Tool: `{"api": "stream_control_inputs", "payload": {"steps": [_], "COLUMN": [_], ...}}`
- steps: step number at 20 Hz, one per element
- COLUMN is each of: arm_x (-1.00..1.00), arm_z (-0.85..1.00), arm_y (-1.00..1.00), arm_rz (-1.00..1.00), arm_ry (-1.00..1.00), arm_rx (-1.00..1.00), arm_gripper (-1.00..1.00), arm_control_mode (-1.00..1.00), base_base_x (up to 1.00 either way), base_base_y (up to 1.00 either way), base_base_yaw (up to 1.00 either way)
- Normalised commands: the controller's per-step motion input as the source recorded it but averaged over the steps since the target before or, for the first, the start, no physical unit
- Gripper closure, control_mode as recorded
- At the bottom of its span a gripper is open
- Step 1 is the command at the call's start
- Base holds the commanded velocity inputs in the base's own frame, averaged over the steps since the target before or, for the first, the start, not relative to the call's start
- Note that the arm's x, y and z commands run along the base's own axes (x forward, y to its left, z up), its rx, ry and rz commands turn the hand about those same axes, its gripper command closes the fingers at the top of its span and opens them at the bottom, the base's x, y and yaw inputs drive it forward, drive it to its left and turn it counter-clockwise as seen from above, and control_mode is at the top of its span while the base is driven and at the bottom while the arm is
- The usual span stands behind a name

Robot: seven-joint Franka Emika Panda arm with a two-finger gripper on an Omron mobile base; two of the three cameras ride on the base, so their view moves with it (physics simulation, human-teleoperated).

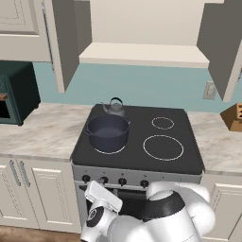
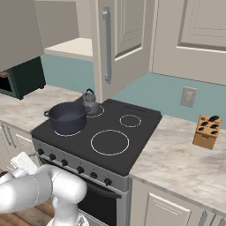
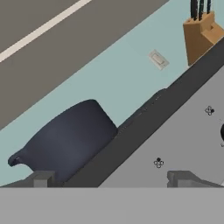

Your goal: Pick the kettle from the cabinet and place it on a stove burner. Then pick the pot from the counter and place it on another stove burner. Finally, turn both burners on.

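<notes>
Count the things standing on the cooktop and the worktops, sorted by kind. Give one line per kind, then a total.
Kettle: 1, on the rear left burner.
Pot: 1, on the front left burner.
Knife block: 1, on the counter right of the stove.
Dark green appliance: 1, on the counter to the left.
Total: 4

The pot (image 1: 107, 132) looks like dark blue metal, smooth and a bit dull. The kettle (image 1: 114, 108) is grey metal with a soft shine. The stove top (image 1: 184, 158) is flat black glass with 4 thin white rings. The counter (image 1: 42, 134) looks like pale stone with cloudy marks. The knife block (image 2: 207, 132) is plain wood. The cabinet (image 1: 142, 53) is smooth, cream and not shiny.
</notes>
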Motion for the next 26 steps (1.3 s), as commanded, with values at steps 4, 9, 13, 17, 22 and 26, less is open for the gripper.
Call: {"api": "stream_control_inputs", "payload": {"steps": [4,9,13,17,22,26], "arm_x": [0.14,0.01,0.00,0.00,0.00,-0.03], "arm_z": [0.00,0.00,0.00,0.05,0.18,0.16], "arm_y": [0.03,0.00,0.00,-0.01,0.00,0.00], "arm_rz": [0.00,0.00,0.00,0.00,0.00,-0.03], "arm_ry": [0.00,0.03,0.10,0.08,0.10,0.07], "arm_rx": [0.00,-0.06,-0.12,-0.11,-0.13,-0.11], "arm_gripper": [-1.00,-1.00,-1.00,-1.00,-1.00,-1.00], "arm_control_mode": [-1.00,-1.00,-1.00,-1.00,-1.00,-1.00], "base_base_x": [0.00,0.00,0.00,0.00,0.00,0.00], "base_base_y": [0.00,0.00,0.00,0.00,0.00,0.00], "base_base_yaw": [0.00,0.00,0.00,0.00,0.00,0.00]}}
